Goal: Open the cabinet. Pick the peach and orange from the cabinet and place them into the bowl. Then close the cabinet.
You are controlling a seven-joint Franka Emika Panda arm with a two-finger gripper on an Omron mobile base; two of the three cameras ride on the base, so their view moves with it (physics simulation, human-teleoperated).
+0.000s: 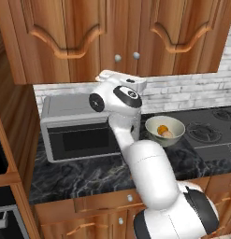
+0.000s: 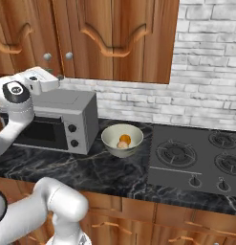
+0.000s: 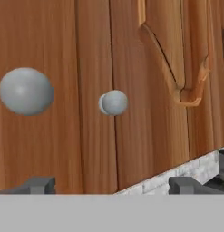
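The cabinet [image 1: 117,35] hangs shut above the surface [image 1: 89,175], both doors flush and their two round silver knobs [image 1: 118,58] side by side at the centre seam. The hand view sits close against those doors: one knob [image 3: 26,91] looms large at the left, the other [image 3: 114,103] smaller near the middle, with the arched panel of one door beyond it and a strip of white brick wall [image 3: 195,170] at the lower right. There the two dark fingers [image 3: 36,185] rise far apart at the bottom, spread wide with nothing between them and touching neither knob. In the base views the hand's tips are hidden behind the arm's white wrist, so the gap cannot be read from there. The bowl [image 1: 164,131] stands on the surface between the grey microwave [image 1: 77,126] and the stove [image 2: 196,160], near the back edge. Inside it lie the bright orange [image 2: 125,139] and the paler peach [image 2: 123,145], touching; in the left base view they sit the other way round, orange [image 1: 162,129] to the left of the peach [image 1: 168,134]. The cabinet's upper part is cut off by the frame.
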